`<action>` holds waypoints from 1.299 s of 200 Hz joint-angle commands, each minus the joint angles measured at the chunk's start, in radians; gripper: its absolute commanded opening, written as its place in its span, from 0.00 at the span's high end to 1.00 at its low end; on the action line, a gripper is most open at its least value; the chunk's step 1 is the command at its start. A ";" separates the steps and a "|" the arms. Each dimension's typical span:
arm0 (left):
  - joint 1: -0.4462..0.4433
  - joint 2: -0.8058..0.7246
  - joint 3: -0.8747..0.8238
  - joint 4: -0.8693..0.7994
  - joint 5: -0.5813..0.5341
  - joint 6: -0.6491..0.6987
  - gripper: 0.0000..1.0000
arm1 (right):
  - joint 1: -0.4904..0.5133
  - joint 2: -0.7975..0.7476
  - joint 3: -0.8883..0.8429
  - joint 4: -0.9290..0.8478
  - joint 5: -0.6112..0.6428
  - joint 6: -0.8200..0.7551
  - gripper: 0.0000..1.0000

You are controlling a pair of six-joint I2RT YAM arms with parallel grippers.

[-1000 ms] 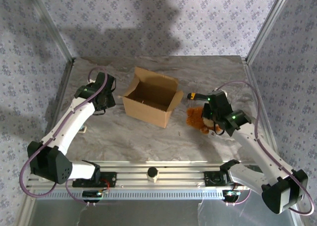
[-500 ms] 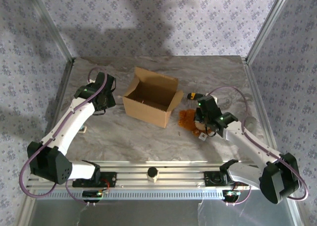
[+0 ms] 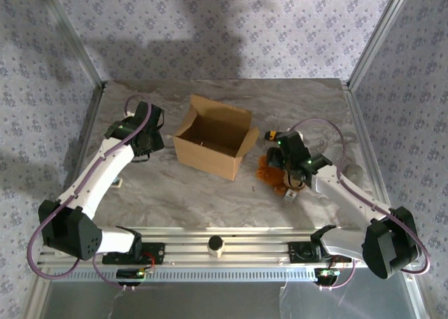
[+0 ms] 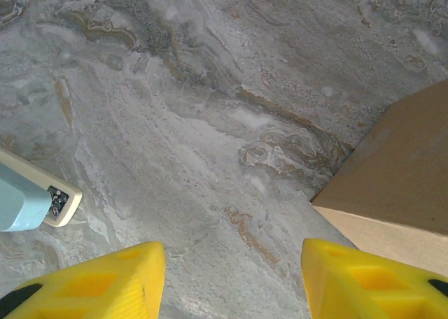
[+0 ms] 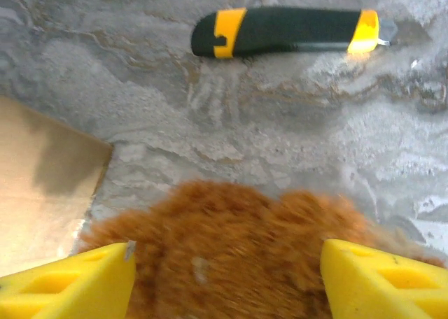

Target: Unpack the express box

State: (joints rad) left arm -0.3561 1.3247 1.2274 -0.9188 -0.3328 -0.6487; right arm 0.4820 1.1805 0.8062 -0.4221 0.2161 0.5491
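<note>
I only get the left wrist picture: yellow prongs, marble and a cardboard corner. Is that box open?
Observer: Yes. From above, the box stands with its flaps up and its inside looks bare.
Visitor: Anything next to it?
Observer: A plush toy lies just to its right.
Visitor: Is the other arm holding it?
Observer: No. The right gripper is open, straddling the toy.
</note>
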 commanded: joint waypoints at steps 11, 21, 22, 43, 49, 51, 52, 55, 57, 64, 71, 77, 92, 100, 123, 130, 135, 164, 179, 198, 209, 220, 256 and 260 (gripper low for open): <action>-0.008 -0.051 -0.020 0.026 -0.031 -0.003 0.46 | -0.027 -0.032 0.092 -0.053 -0.029 -0.053 0.18; -0.007 -0.067 -0.022 0.036 -0.042 0.013 0.46 | -0.044 -0.035 0.114 -0.063 -0.044 -0.077 0.10; -0.006 -0.068 -0.022 0.038 -0.042 0.015 0.46 | -0.046 -0.036 0.115 -0.065 -0.046 -0.080 0.09; -0.003 -0.097 -0.007 0.059 -0.086 0.060 0.44 | -0.100 -0.036 0.163 -0.076 -0.073 -0.159 0.00; 0.002 -0.106 -0.006 0.077 -0.092 0.082 0.43 | -0.118 -0.034 0.175 -0.076 -0.081 -0.179 0.00; 0.003 -0.109 -0.007 0.086 -0.094 0.090 0.43 | -0.124 -0.033 0.180 -0.076 -0.084 -0.186 0.00; 0.004 -0.111 -0.008 0.091 -0.095 0.095 0.43 | -0.128 -0.033 0.182 -0.075 -0.085 -0.191 0.00; 0.007 -0.116 -0.010 0.105 -0.097 0.105 0.42 | -0.136 -0.032 0.185 -0.072 -0.088 -0.202 0.00; 0.010 -0.118 -0.012 0.114 -0.099 0.110 0.41 | -0.143 -0.031 0.188 -0.069 -0.091 -0.209 0.00; 0.020 -0.126 -0.018 0.141 -0.106 0.126 0.33 | -0.169 -0.026 0.197 -0.061 -0.096 -0.230 0.00; 0.035 -0.130 -0.025 0.161 -0.118 0.134 0.19 | -0.195 -0.020 0.204 -0.051 -0.097 -0.243 0.00; 0.049 -0.130 -0.026 0.176 -0.132 0.136 0.15 | -0.220 -0.017 0.207 -0.036 -0.098 -0.252 0.00; 0.088 -0.129 -0.040 0.223 -0.164 0.160 0.13 | -0.282 -0.006 0.195 0.027 -0.114 -0.286 0.00; 0.108 -0.134 -0.064 0.283 -0.177 0.197 0.12 | -0.320 0.010 0.192 0.052 -0.136 -0.308 0.00; 0.143 -0.168 -0.178 0.506 -0.171 0.343 0.12 | -0.409 0.064 0.193 0.103 -0.145 -0.330 0.00; 0.153 -0.179 -0.222 0.579 -0.173 0.382 0.11 | -0.429 0.066 0.168 0.146 -0.113 -0.335 0.00; 0.161 -0.183 -0.250 0.626 -0.171 0.410 0.12 | -0.434 0.061 0.141 0.191 -0.074 -0.345 0.00; 0.206 -0.161 -0.404 0.860 -0.157 0.525 0.12 | -0.457 0.040 -0.038 0.447 0.029 -0.409 0.00; 0.233 -0.123 -0.451 0.926 -0.142 0.522 0.13 | -0.468 0.059 -0.076 0.492 0.054 -0.427 0.00; 0.262 -0.070 -0.501 0.998 -0.071 0.546 0.13 | -0.492 0.079 -0.113 0.547 0.054 -0.435 0.00; 0.262 -0.045 -0.526 1.041 -0.065 0.578 0.13 | -0.506 0.090 -0.138 0.594 0.045 -0.444 0.00; 0.262 -0.030 -0.564 1.111 -0.056 0.596 0.13 | -0.511 0.097 -0.171 0.657 0.049 -0.460 0.00; 0.269 0.024 -0.670 1.334 0.009 0.629 0.12 | -0.520 0.157 -0.230 0.781 0.039 -0.497 0.00; 0.269 0.029 -0.680 1.355 0.013 0.632 0.12 | -0.521 0.164 -0.239 0.800 0.033 -0.500 0.00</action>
State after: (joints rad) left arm -0.0959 1.3273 0.5915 0.2012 -0.3809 -0.0669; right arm -0.0315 1.3056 0.6044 0.2260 0.2409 0.1001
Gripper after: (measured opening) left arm 0.879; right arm 0.999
